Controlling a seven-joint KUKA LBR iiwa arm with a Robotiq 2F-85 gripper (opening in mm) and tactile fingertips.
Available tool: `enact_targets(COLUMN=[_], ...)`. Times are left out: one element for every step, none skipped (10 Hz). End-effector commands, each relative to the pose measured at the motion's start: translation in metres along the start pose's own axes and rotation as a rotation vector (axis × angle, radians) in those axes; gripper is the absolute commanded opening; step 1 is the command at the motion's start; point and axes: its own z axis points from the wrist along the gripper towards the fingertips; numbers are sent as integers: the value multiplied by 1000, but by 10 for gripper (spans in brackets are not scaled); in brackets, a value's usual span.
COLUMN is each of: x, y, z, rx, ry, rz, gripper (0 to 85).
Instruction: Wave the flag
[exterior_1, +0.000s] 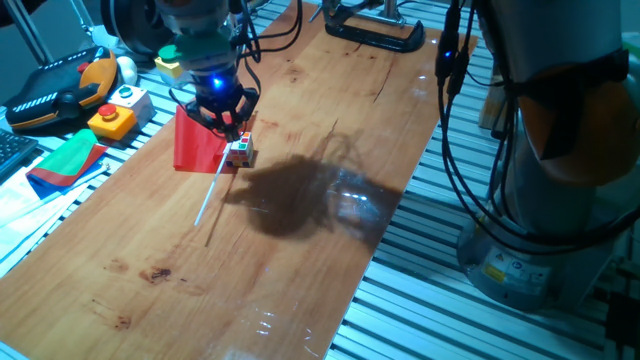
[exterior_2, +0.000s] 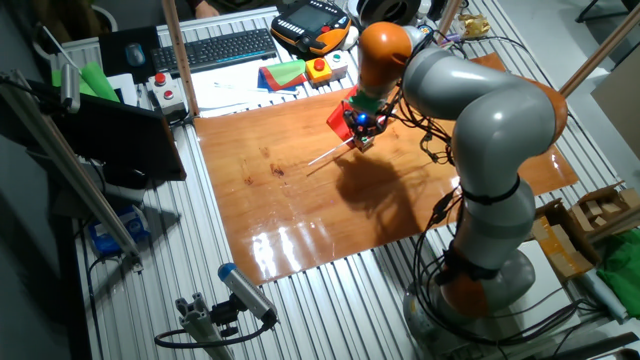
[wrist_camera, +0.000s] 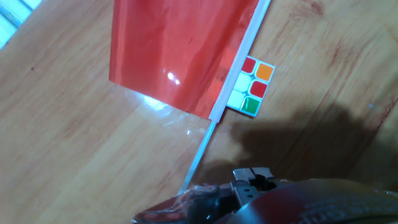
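We see the gripper low over the flag near the worktop's far edge, a cube touching its stick; the gripper is shut.

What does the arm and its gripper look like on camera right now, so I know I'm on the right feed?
The arm is thick and rounded, with silver-grey shells and orange bands at the joints. Black cables hang in loops along it. The gripper is dark with black fingers, under a teal collar, and a small blue light glows on it. No markings are readable.
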Motion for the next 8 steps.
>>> enact_targets(x=[0,0,1,3,4,4,3,3], y=[0,1,2,4,6,6,6,7], z=[0,1,2,1,0,1,1,1], rx=[-2,-10,-29,-30,-24,-23,-28,-31], ry=[2,6,24,27,17,9,13,17], rz=[15,56,101,113,124,132,139,142], gripper=[7,7,7,7,7,7,7,7])
